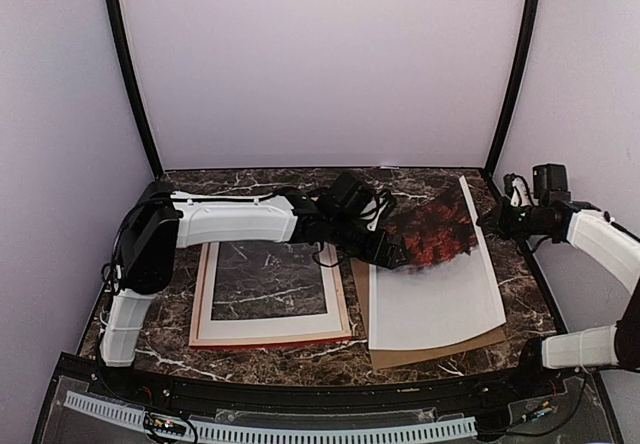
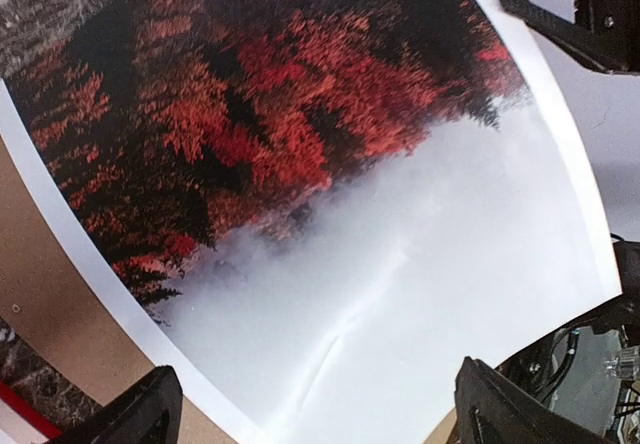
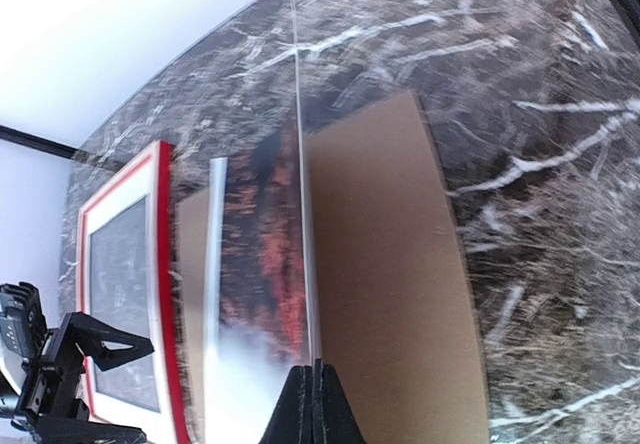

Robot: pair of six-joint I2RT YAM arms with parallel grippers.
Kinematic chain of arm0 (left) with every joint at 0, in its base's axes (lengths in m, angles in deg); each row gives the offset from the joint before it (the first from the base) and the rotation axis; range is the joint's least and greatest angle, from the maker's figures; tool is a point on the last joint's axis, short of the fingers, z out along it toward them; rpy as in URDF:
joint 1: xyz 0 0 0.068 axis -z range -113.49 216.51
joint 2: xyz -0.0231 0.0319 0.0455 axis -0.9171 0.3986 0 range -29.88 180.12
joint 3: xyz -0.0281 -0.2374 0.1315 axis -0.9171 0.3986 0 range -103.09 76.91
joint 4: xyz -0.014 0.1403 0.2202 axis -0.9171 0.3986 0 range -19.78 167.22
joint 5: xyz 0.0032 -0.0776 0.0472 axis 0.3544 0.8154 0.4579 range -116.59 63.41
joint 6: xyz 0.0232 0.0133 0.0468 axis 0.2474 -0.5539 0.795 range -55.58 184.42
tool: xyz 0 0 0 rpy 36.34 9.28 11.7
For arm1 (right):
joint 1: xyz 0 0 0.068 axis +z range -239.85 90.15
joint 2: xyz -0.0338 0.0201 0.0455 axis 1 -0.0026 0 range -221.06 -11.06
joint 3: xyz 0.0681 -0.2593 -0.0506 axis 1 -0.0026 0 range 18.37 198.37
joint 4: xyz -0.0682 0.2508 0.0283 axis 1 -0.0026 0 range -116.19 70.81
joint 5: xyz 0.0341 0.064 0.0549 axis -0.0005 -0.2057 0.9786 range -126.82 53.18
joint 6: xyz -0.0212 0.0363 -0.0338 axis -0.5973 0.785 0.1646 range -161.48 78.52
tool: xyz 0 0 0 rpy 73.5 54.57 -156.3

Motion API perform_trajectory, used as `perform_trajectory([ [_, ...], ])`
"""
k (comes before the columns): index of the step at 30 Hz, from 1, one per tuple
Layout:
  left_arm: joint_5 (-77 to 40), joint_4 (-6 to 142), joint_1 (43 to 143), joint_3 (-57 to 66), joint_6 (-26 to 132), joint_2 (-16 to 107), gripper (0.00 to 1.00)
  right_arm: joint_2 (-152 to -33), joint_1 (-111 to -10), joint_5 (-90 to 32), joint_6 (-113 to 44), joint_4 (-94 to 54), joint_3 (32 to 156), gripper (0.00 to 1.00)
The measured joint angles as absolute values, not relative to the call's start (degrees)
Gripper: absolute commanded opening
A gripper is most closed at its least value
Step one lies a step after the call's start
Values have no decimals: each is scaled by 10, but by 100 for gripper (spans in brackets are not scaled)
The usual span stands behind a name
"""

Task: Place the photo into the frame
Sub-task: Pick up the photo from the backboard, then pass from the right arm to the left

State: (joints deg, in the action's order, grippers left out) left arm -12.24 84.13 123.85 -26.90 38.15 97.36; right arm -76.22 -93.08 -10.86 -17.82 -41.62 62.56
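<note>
Top external: my left arm reaches from the left side across the marble table (image 1: 300, 364). The left gripper (image 1: 398, 256) hangs at the left edge of the photo (image 1: 435, 284), over its red foliage end. The photo lies on a brown board (image 1: 430, 354), foliage at the far end and pale mist at the near end. The board shows past its near and left edges. The sheet is bowed, not flat. The frame (image 1: 200, 299) lies flat on the table just left of the board, apart from the photo, and marble shows through its opening. My right gripper (image 1: 492, 220) sits at the photo's right edge, near the far corner.

Left wrist: the photo fills the view, foliage above and mist below, with a crease in the pale part. My two fingers stand wide apart at the lower corners, released, with nothing between them but the sheet below. I cannot tell whether they touch it. Bare board shows at the lower left. The right gripper's black finger is visible at the upper right, at the photo's white margin.

Right wrist: my fingers are clenched together, and the photo's edge, seen as a thin pale line, runs straight into their tips, so this gripper is pinching the photo. Bare board lies to the right of that line. The frame's red rail is at the left.
</note>
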Motion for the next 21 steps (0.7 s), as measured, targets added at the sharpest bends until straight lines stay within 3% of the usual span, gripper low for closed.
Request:
perform_trajectory([
  [10, -102, 841, 1223, -295, 372, 895, 97, -759, -777, -150, -119, -462, 775, 0],
  [21, -91, 795, 1199, -234, 301, 816, 90, -801, -600, -217, -47, -429, 794, 0],
])
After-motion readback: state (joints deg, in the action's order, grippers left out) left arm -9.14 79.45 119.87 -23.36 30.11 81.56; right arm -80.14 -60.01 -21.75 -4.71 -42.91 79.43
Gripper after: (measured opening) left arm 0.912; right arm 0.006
